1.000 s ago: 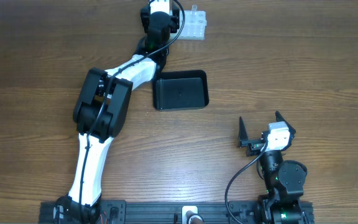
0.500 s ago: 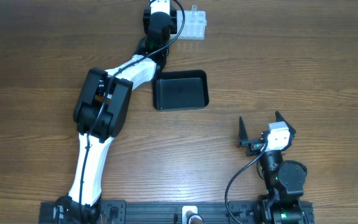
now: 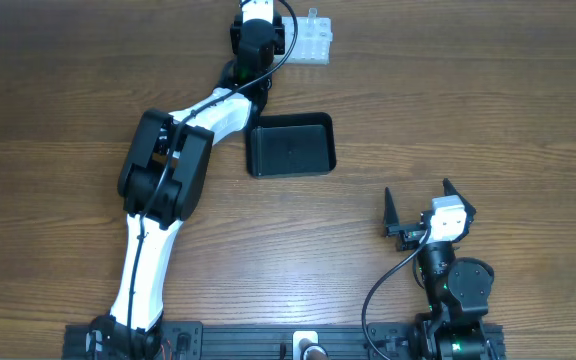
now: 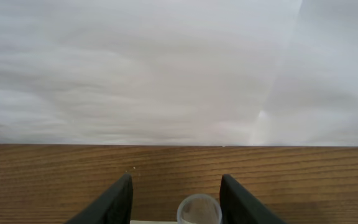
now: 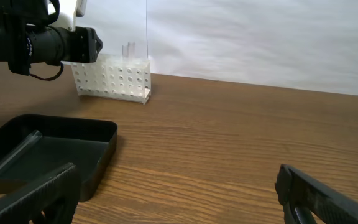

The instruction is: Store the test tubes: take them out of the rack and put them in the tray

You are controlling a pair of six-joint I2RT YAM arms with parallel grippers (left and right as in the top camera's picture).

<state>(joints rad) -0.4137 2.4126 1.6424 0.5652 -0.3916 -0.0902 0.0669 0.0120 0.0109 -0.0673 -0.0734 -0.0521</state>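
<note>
The white test tube rack [image 3: 313, 42] stands at the far side of the table, and clear tubes [image 5: 129, 51] stick up from it. My left gripper [image 4: 178, 202] is above the rack's left end [image 5: 112, 78]. It is open, and the round rim of one test tube [image 4: 199, 210] sits between its fingers without touching them. The black tray [image 3: 290, 145] lies nearer the middle of the table, just in front of the rack. My right gripper [image 3: 418, 205] is open with nothing in it, well above the table at the near right and far from the rack and tray [image 5: 48, 155].
The left arm [image 3: 168, 170] stretches diagonally from the near left to the rack, passing the tray's left side. Bare wooden table surrounds the tray and the right gripper [image 5: 178, 171]. A white backdrop rises behind the table's far edge.
The left gripper has partly closed by the rack. The right arm has not moved.
</note>
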